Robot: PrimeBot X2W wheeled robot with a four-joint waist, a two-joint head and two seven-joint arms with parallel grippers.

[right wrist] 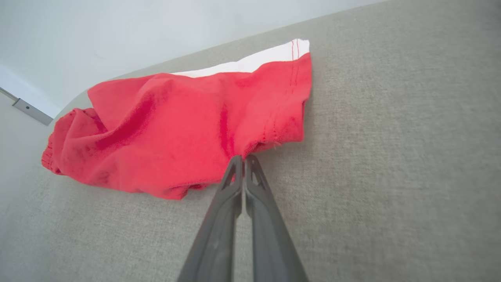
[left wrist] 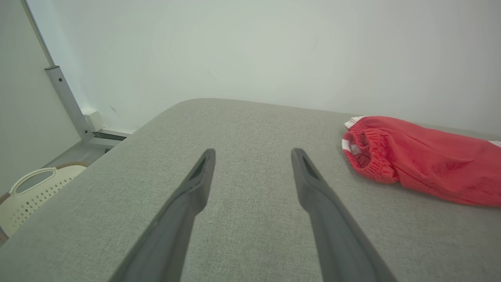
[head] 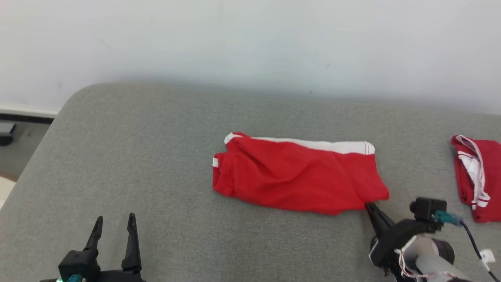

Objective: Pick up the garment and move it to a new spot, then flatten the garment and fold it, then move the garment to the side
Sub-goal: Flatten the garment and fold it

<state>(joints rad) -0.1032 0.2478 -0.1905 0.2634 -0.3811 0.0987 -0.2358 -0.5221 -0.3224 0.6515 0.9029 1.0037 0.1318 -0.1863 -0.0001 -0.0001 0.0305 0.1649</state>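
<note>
Garment (right wrist: 176,129) hem pinched between right jaws

Fig. 1. No text, brand, number or sign is legible in any view. The small white tag (head: 487,256) on the dark cable (head: 471,239), at lower right of the head view, is too small to read.

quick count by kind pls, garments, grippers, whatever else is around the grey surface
red-and-white garments: 2 (middle garment, second garment at the right edge)
grippers: 2 (left gripper open, right gripper shut on the middle garment's corner)
cream basket: 1
total: 5
</note>
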